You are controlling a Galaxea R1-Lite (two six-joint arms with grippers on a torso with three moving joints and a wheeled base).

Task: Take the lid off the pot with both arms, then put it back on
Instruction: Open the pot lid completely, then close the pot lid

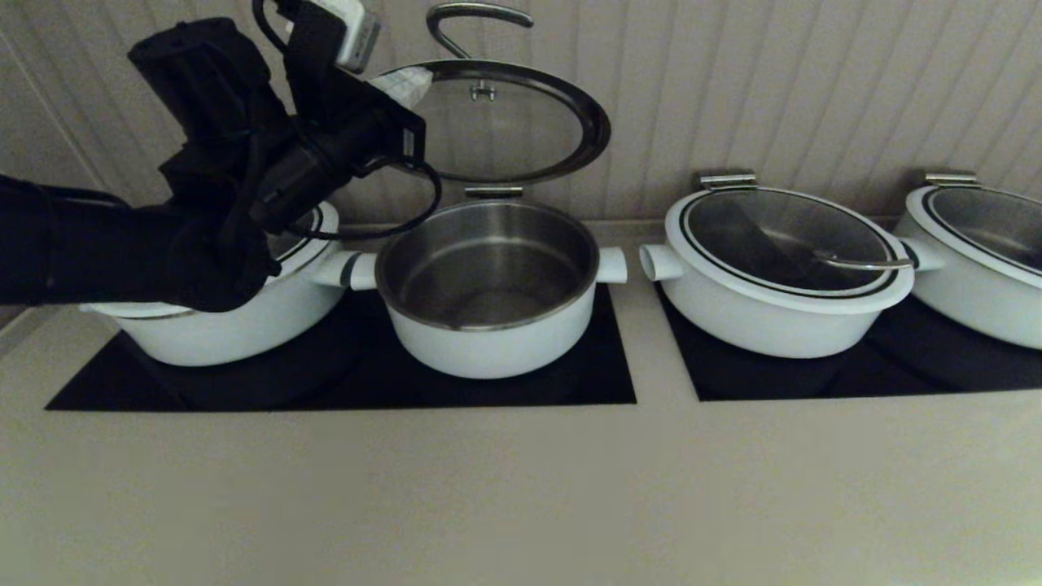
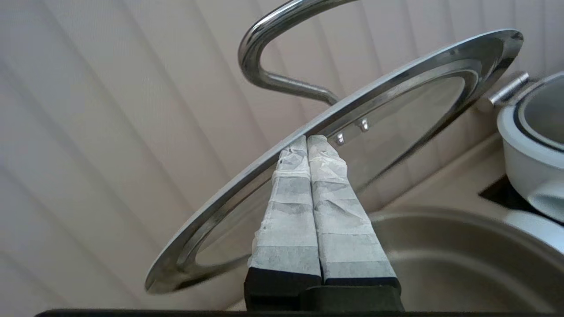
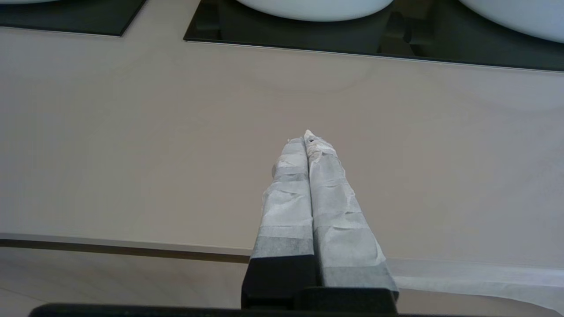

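Observation:
The pot (image 1: 488, 334) stands open on the black cooktop, its steel inside empty. The lid (image 1: 521, 122) is tipped up above it, almost on edge against the back wall, with its steel hook handle (image 1: 476, 16) on the far side. A metal bracket sits at the pot's back rim below the lid. My left gripper (image 1: 404, 84) is shut, and its fingertips press against the underside of the lid's rim at its left side. In the left wrist view the gripper (image 2: 307, 140) meets the lid (image 2: 418, 92) from below. My right gripper (image 3: 307, 137) is shut and empty over the bare counter, out of the head view.
A wider white pot (image 1: 228, 334) sits just left of the open one, partly behind my left arm. Two more wide lidded pots (image 1: 781, 301) (image 1: 977, 277) stand on the right cooktop (image 1: 895, 374). The ribbed wall is close behind. The beige counter (image 1: 521, 488) lies in front.

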